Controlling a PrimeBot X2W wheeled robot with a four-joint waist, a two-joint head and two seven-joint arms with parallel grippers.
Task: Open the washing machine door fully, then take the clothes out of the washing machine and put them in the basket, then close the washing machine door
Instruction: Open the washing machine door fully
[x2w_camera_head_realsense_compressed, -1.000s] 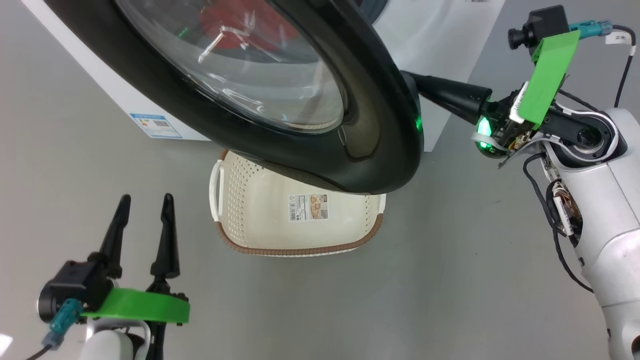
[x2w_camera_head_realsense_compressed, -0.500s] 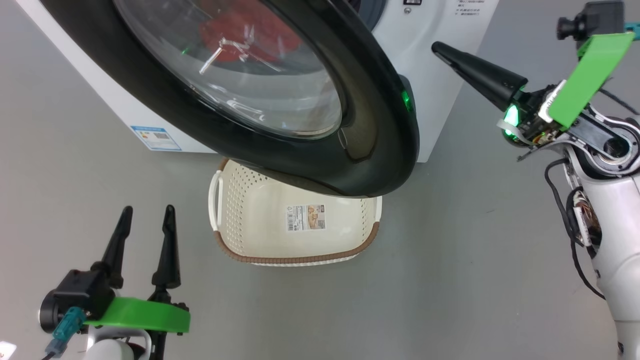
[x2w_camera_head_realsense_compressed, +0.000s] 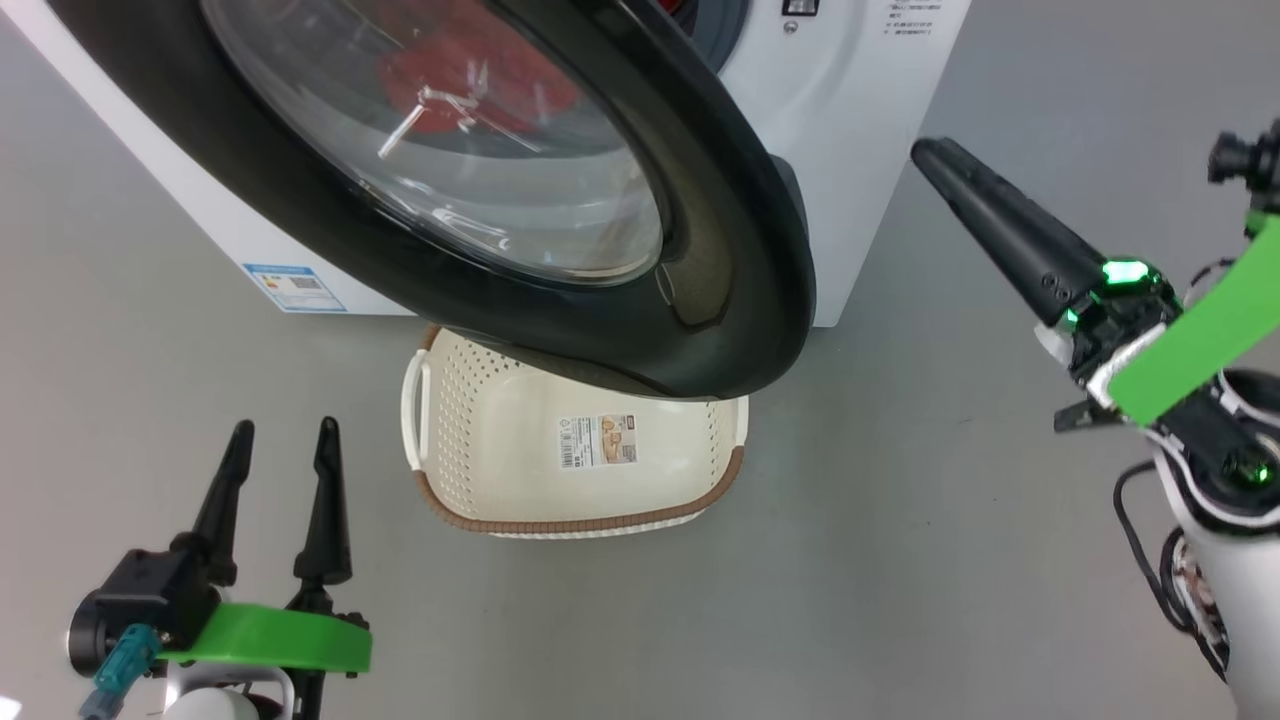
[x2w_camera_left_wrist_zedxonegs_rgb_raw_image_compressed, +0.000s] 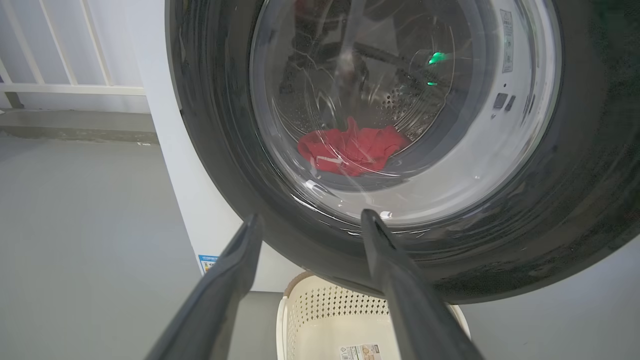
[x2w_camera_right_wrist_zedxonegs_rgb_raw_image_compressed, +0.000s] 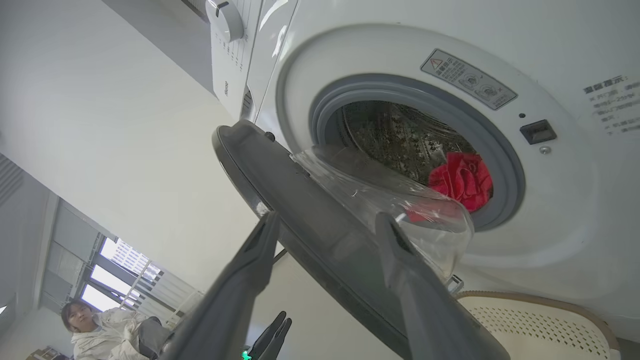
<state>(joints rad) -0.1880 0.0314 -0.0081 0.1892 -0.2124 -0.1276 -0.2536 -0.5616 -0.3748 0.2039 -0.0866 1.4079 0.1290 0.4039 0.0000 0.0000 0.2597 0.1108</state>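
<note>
left gripper (x2w_camera_head_realsense_compressed: 285, 425) and right gripper (x2w_camera_right_wrist_zedxonegs_rgb_raw_image_compressed: 328, 217) both spread, empty; half-open door (x2w_camera_head_realsense_compressed: 740, 250) overhangs basket (x2w_camera_head_realsense_compressed: 560, 522), may snag clothes (x2w_camera_right_wrist_zedxonegs_rgb_raw_image_compressed: 462, 180) coming out.

The washing machine door (x2w_camera_head_realsense_compressed: 745, 260) stood partly swung out, its black rim and bulging glass overhanging the far part of the basket (x2w_camera_head_realsense_compressed: 560, 523) and screening the drum (x2w_camera_right_wrist_zedxonegs_rgb_raw_image_compressed: 400, 135) from the left. On the right, a gap between the door's free edge and the washing machine (x2w_camera_head_realsense_compressed: 860, 120) led into the drum; the basket's near part lay uncovered.
</note>
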